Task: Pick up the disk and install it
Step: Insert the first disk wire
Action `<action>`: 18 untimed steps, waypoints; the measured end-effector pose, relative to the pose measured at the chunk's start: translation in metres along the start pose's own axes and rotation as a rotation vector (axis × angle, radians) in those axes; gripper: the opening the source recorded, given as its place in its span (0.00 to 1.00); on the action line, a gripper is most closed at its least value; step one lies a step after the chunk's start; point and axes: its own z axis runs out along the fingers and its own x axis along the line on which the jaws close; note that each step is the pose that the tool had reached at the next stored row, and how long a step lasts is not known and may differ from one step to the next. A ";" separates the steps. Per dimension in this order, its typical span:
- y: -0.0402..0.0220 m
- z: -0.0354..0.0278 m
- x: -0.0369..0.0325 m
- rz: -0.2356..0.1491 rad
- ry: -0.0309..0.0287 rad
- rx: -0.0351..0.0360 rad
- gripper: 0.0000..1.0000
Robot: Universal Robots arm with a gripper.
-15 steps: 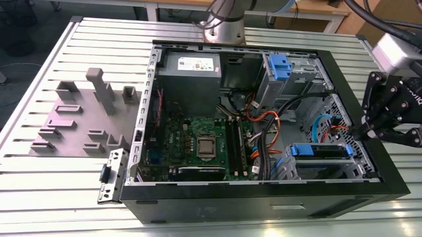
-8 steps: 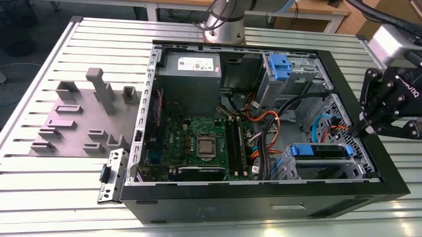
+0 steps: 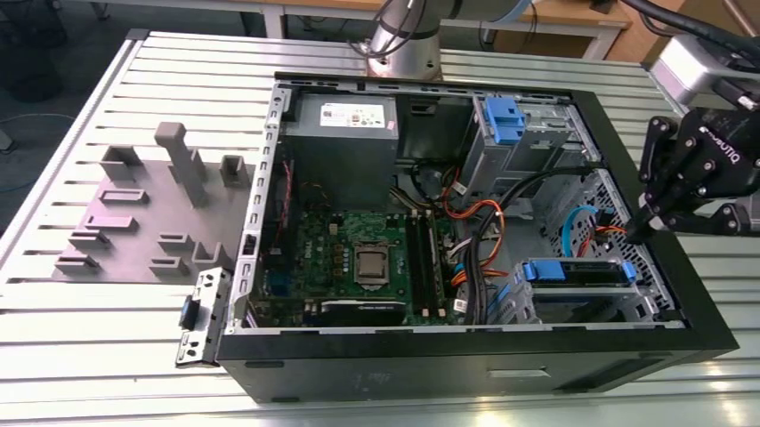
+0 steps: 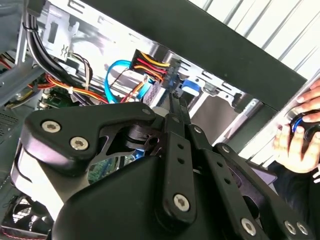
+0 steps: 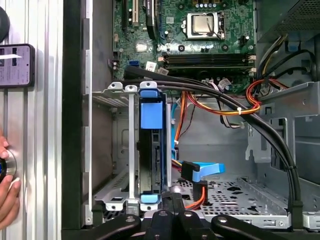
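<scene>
**While the disk [image 5: 152,150] sits in its cage, shut fingers [image 5: 173,196] hang at its end**

If this is the seating step, as it looks, it is best done as a straight push along the length of the disk. The pressed-together tips should bear on the blue bracket, not on the drive's body. They should also keep off the blue connector [image 5: 192,172] and the orange lead just beside them. A push at an angle could jam the bracket in its rails, so slow and square is the way.

The fingers are clenched tip to tip in both wrist views, with nothing between them. The gripper [image 3: 647,233] holds nothing. Its tips lie just beside the near end of the bracket. Whether they touch it cannot be told.

The disk stands on edge in the metal cage [image 5: 117,92], with its blue bracket running the full length of the slot. In the exterior view it lies in the corner of the case nearest the gripper.

Beyond the cage, black and coloured cables [image 5: 225,100] arc across toward the board [image 5: 200,30]. The case [image 3: 475,356] lies open on a slatted table [image 3: 95,302]. Outside the case wall, a hand [image 5: 6,192] rests on a round knob.
</scene>
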 end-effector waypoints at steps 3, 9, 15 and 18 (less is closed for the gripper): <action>-0.0030 0.0027 -0.0025 0.000 -0.0002 -0.0079 0.11; -0.0049 0.0035 -0.0063 -0.001 0.0021 -0.0148 0.11; -0.0073 0.0033 -0.0108 0.000 0.0143 -0.0170 0.18; -0.0074 0.0034 -0.0114 0.000 0.0222 -0.0169 0.18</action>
